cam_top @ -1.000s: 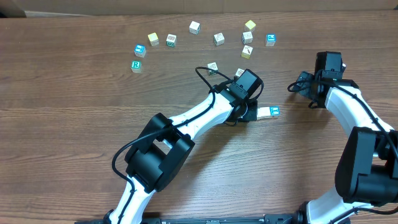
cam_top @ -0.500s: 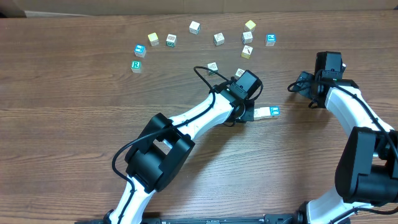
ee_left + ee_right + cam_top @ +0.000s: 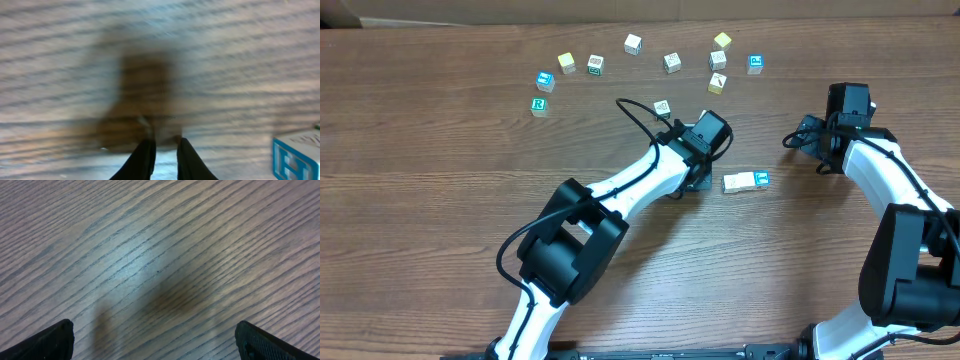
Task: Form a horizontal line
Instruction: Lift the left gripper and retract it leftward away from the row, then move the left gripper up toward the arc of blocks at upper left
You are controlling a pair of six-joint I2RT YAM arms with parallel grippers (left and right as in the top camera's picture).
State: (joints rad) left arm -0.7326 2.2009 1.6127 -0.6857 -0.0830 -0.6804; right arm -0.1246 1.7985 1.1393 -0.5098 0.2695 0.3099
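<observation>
A short row of touching small cubes (image 3: pixel 746 181) lies on the wooden table, cream face on the left and blue picture on the right. Only its blue-marked end cube (image 3: pixel 295 157) shows in the blurred left wrist view, at the lower right. My left gripper (image 3: pixel 698 182) (image 3: pixel 165 143) stands just left of the row, apart from it. Its fingers are parted by a narrow gap with nothing between them. My right gripper (image 3: pixel 802 135) (image 3: pixel 157 340) hovers over bare wood to the right of the row, wide open and holding nothing.
Loose cubes lie in an arc at the back: a green "R" cube (image 3: pixel 539 105), a blue one (image 3: pixel 545 80), a yellow one (image 3: pixel 566 63), a white one (image 3: pixel 633 43) and several more. A grey-marked cube (image 3: pixel 662 107) sits beside the left arm's cable.
My left gripper has come away from the row's left end, parted its fingers slightly and drawn back to the left. The row stays put. The right arm has not moved.
</observation>
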